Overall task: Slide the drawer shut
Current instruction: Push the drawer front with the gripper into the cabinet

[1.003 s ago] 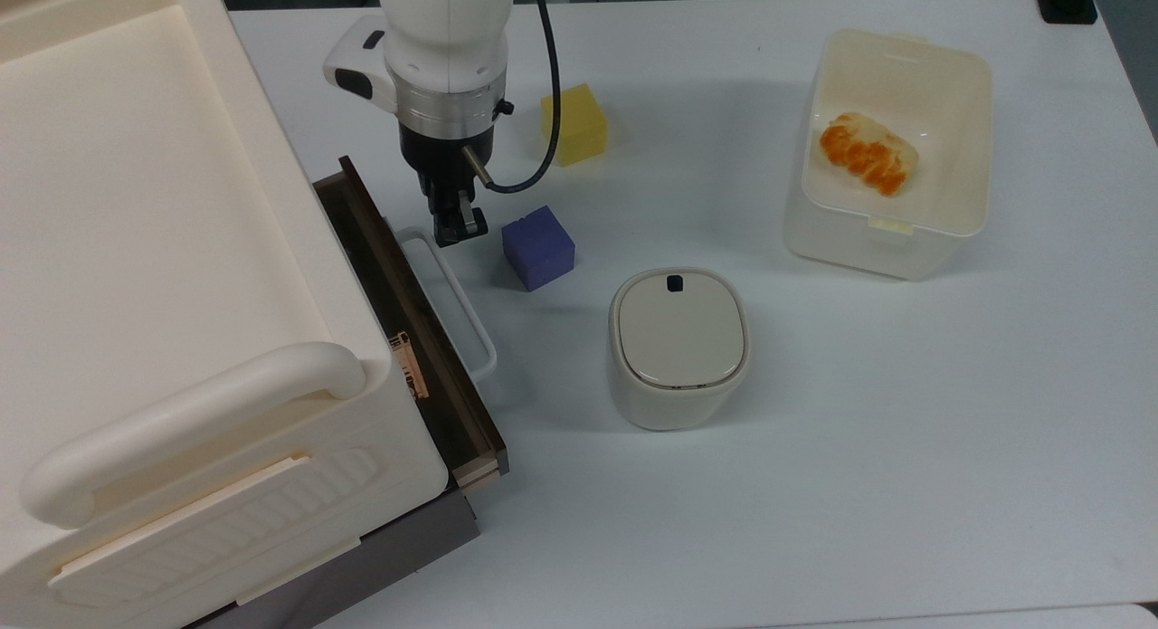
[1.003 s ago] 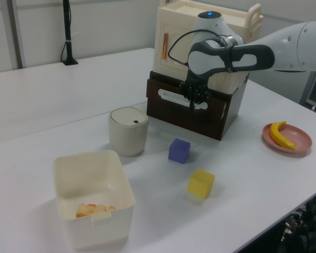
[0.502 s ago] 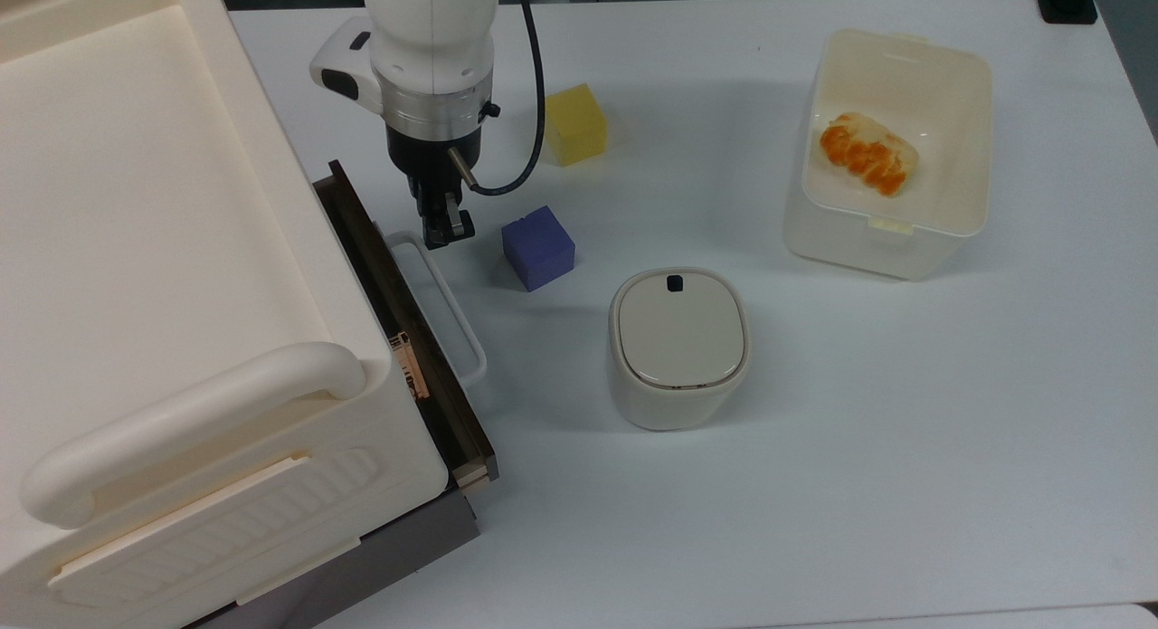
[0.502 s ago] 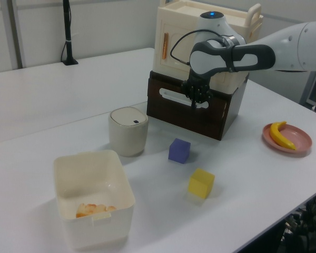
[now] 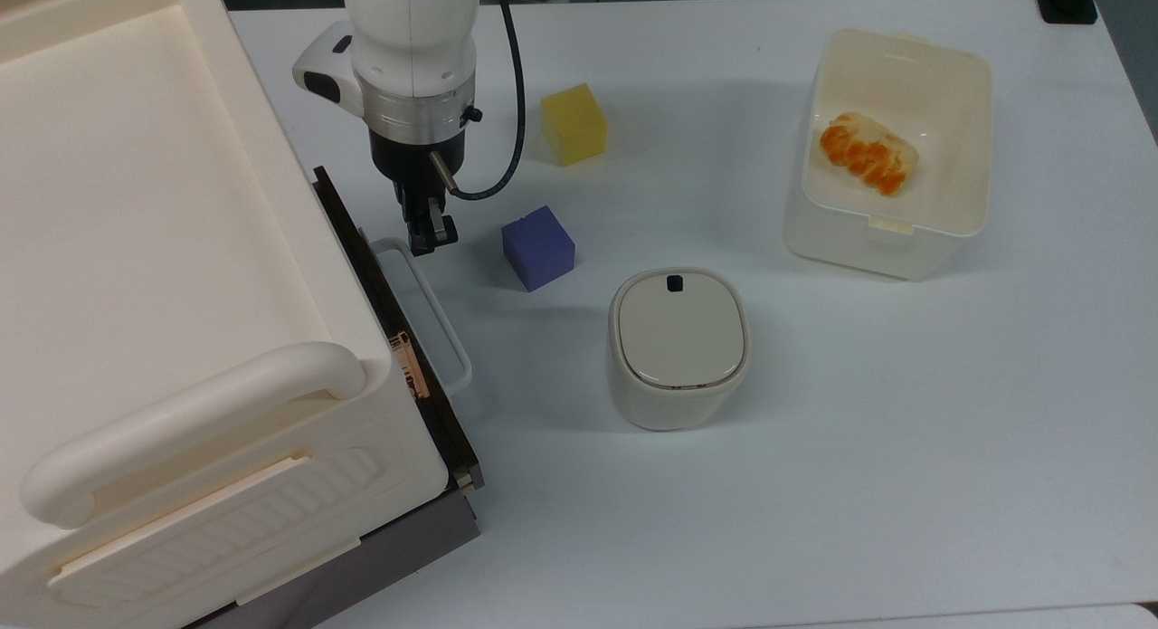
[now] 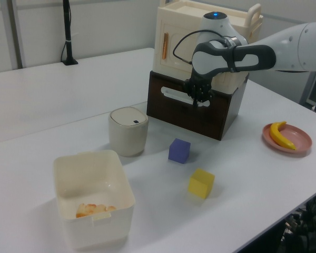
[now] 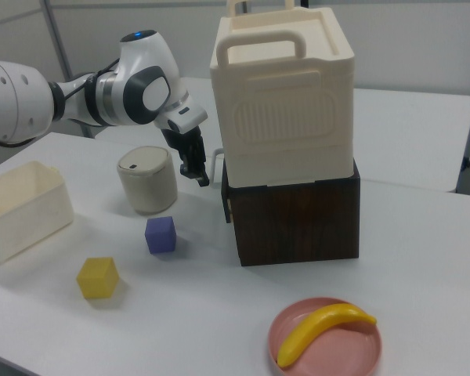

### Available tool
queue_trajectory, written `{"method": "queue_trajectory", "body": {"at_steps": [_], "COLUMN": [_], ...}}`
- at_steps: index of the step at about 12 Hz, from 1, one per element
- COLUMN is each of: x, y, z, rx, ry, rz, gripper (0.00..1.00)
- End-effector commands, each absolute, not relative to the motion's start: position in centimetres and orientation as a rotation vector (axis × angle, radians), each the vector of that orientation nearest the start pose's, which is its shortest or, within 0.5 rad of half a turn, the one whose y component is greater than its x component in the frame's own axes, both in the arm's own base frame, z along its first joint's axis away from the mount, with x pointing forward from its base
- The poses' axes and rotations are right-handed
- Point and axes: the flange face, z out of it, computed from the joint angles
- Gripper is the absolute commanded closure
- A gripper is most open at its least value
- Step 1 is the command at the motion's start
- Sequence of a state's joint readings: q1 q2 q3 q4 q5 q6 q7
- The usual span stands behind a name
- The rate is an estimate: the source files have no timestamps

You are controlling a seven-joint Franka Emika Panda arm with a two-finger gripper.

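No legible writing or brand is showing anywhere; a bit of orange is showing on the cream box by the drawer, and whether it carries any print can't be told. The gripper (image 5: 426, 238) is pointing down with its jaws drawn together, almost no gap between them and nothing clamped; its tip is pressing against the upper end of the white handle (image 5: 425, 308) in the top view. In the left view the gripper (image 6: 198, 98) is sitting against the handle's right end, and in the right view the gripper (image 7: 197, 171) is hanging just left of the cabinet front. The drawer (image 5: 398, 339) is standing nearly flush under the cream box (image 5: 154, 249), with a thin dark strip of it projecting. Just beside the gripper, on the top view's right, a blue cube (image 5: 538, 246) is resting on the table (image 5: 814, 448); a yellow cube (image 5: 573, 123) is lying farther up. A lidded bin (image 5: 678, 347) is standing near the handle's lower end. An open tub (image 5: 891, 149) holding an orange-streaked food piece (image 5: 867, 152) is sitting well apart. A banana (image 7: 321, 329) is lying on a pink plate (image 7: 329, 356).
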State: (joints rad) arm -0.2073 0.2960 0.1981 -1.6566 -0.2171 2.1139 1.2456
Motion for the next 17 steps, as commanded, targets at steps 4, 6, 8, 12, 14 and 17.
{"method": "queue_trajectory", "body": {"at_steps": [4, 6, 8, 12, 14, 17], "x": [66.2, 66.4, 66.5, 66.4, 66.3, 65.8], "y": [-4.7, -5.2, -5.7, -6.0, -5.8, -0.7], "z": [45.4, 45.7, 45.9, 45.9, 45.6, 44.9], "rx": [-2.578, -2.568, -2.559, -2.558, -2.579, -2.708], "ry": [1.78, 1.785, 1.795, 1.8, 1.784, 1.652], "rz": [-0.37, -0.378, -0.384, -0.383, -0.375, -0.319], "gripper": [1.0, 1.0, 1.0, 1.0, 1.0, 1.0]}}
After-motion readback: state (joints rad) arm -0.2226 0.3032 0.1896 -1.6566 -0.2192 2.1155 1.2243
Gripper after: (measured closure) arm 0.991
